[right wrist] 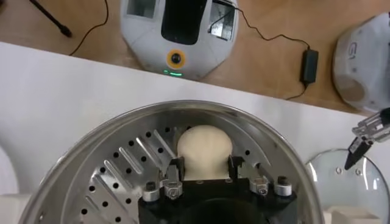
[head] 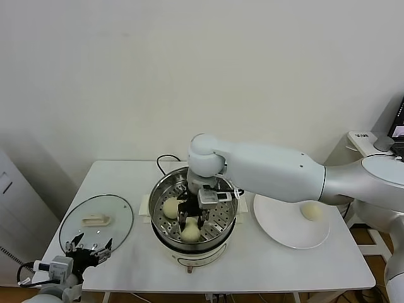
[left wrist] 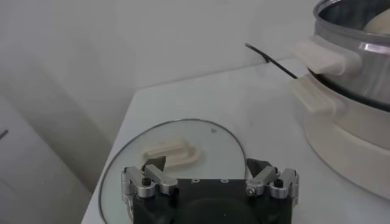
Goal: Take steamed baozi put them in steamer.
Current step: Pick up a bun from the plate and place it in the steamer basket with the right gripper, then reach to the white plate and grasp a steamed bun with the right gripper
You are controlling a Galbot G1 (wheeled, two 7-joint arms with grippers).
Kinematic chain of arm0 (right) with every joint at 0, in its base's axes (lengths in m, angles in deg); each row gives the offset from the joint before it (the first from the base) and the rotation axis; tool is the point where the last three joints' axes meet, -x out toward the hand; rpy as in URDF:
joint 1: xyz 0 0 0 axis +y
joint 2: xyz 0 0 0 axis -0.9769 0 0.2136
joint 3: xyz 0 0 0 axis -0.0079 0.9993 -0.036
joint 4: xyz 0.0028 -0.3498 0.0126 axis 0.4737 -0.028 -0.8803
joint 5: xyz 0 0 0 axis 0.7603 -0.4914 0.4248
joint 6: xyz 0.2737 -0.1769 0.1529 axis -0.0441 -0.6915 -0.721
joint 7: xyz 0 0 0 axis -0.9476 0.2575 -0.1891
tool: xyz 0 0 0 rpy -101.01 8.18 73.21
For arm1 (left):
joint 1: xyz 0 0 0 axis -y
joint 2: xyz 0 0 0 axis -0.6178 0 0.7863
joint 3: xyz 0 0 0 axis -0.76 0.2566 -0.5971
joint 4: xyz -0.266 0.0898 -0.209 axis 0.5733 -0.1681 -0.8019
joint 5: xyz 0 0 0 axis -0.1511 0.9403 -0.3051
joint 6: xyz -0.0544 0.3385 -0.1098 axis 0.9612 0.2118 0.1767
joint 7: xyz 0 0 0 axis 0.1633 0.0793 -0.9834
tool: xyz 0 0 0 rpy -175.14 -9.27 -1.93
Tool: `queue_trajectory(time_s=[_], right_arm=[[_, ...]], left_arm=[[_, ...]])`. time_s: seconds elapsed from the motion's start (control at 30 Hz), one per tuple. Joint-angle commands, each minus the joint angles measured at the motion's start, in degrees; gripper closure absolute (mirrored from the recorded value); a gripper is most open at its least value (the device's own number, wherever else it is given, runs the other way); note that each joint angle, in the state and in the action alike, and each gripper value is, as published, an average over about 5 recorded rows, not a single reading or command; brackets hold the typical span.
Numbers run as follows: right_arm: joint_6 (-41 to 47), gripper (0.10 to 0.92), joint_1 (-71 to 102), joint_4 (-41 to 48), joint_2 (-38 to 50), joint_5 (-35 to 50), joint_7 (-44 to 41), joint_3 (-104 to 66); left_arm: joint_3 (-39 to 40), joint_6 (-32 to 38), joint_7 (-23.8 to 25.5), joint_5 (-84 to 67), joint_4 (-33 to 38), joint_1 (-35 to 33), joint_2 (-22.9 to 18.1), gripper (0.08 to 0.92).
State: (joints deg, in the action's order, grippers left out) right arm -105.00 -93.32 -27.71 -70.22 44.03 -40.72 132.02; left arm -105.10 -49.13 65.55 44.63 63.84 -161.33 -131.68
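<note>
1. The steamer, a shiny steel pot with a perforated tray on a white base, stands near the middle of the white surface.
2. The right pincer reaches down inside the steamer, above the tray.
3. In the right wrist view its fingers sit on either side of a cream-white baozi that rests on the perforated tray near the steamer's front wall. The fingers stand partly apart, just beside the bun's flanks; whether they touch or grip it cannot be told.
4. A second baozi lies on the tray toward the steamer's left side, apart from the first one.
5. A third baozi lies on the flat white plate, which sits just to the right of the steamer.
6. A round glass lid with a white knob lies flat on the surface well to the left of the steamer.
7. The left pincer hovers at the lid's near edge, its fingers spread wide and holding nothing.
8. A black cable runs across the surface behind the steamer.
</note>
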Motion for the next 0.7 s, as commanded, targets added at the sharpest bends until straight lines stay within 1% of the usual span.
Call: queue_trajectory(time_s=[0.03, 0.23, 0.33, 0.47, 0.7], right_arm=[[0.1, 0.424, 1.1, -0.3, -0.2, -2.0, 0.1, -0.4], [0.6, 0.258, -0.7, 0.4, 0.8, -1.0, -0.2, -1.7], [1.7, 0.213, -2.9, 2.7, 2.2, 0.4, -0.3, -3.7], [5.8, 0.203, -7.2, 9.0, 5.1, 4.2, -0.9, -5.5], [12.0, 0.203, -11.0, 21.4, 11.5, 8.0, -3.2, -7.1]], left_arm=[[0.0, 0.0, 0.0, 0.0, 0.0, 0.0, 0.0, 0.177], [0.1, 0.0, 0.0, 0.0, 0.1, 0.1, -0.2, 0.177], [0.0, 0.0, 0.0, 0.0, 0.2, 0.1, -0.2, 0.177], [-0.2, -0.1, 0.0, 0.0, 0.4, 0.1, -0.1, 0.177], [-0.3, -0.1, 0.0, 0.0, 0.8, 0.1, -0.2, 0.177]])
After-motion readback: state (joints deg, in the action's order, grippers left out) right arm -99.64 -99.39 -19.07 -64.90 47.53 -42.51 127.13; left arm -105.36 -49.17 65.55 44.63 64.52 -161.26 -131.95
